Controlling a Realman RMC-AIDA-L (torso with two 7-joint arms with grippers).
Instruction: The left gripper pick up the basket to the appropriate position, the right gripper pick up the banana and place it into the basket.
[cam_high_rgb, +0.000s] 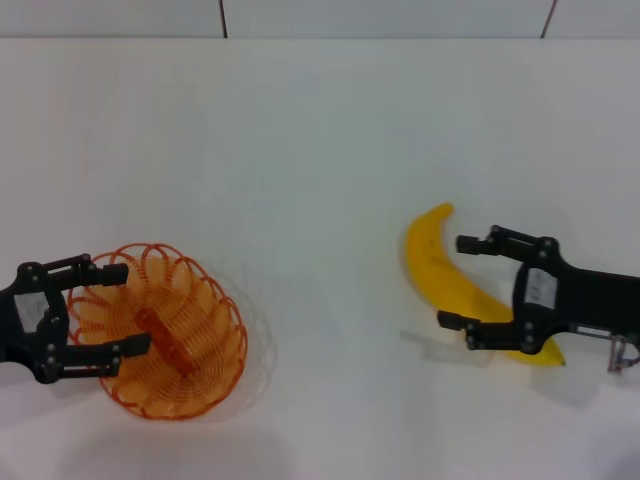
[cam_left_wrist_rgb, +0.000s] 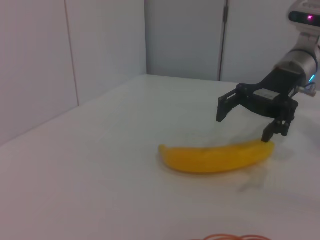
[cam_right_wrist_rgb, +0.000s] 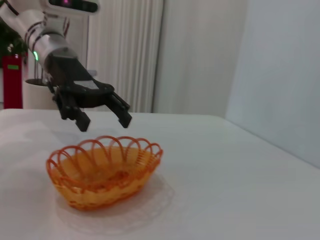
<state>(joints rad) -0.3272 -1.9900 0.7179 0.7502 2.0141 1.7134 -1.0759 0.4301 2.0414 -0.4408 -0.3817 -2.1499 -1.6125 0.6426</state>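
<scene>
Both end effectors hang open and empty: left end effector (cam_high_rgb: 112, 309) over the basket (cam_high_rgb: 160, 335) (lower left), right end effector (cam_high_rgb: 455, 282) straddling the banana (cam_high_rgb: 440, 265). Next, seemingly: descend, close.

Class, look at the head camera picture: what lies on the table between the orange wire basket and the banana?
Nothing: in the head view only bare white table separates the basket from the banana.

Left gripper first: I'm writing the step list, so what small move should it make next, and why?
Probably lower straight down. The left gripper hangs open above the near rim of the basket, fingers apart and not touching the wire, so dropping until they straddle the rim comes before closing. The right gripper waits open over the banana.
</scene>
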